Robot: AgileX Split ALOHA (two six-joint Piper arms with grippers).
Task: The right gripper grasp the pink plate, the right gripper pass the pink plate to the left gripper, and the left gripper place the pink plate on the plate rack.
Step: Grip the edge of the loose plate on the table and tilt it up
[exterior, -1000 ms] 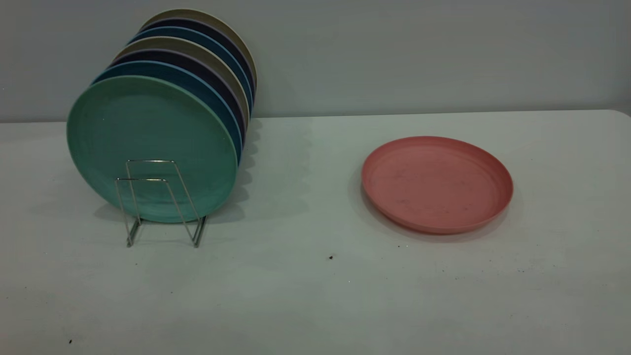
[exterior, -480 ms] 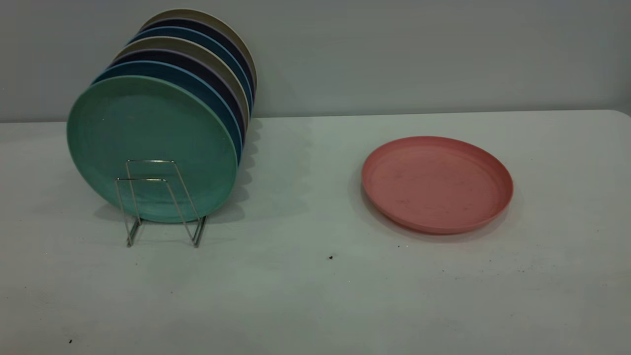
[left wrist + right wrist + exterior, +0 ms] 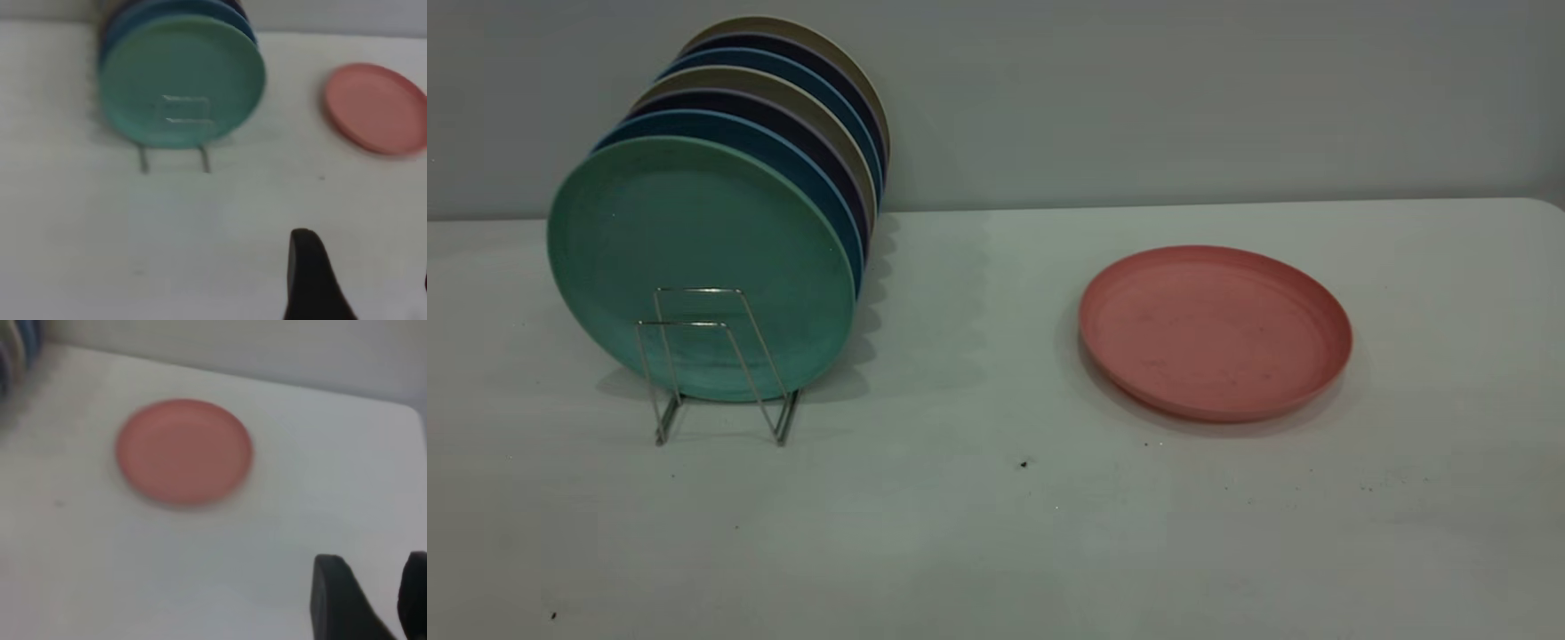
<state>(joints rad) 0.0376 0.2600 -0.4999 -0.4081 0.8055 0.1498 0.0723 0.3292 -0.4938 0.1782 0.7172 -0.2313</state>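
Observation:
The pink plate [image 3: 1214, 331] lies flat on the white table, right of centre. It also shows in the left wrist view [image 3: 377, 107] and the right wrist view [image 3: 183, 451]. The plate rack [image 3: 694, 290] stands at the left, holding several upright plates with a green plate [image 3: 694, 240] at the front; its wire legs show in the left wrist view [image 3: 206, 160]. Neither gripper shows in the exterior view. My left gripper [image 3: 365, 260] is open and empty, well short of the rack. My right gripper [image 3: 373, 563] is open and empty, well short of the pink plate.
The white table [image 3: 978, 533] runs back to a grey wall. Blue, dark and beige plates [image 3: 800, 107] stand behind the green one. Small dark specks [image 3: 1024, 463] lie on the table in front. The table's right far corner [image 3: 407, 410] shows.

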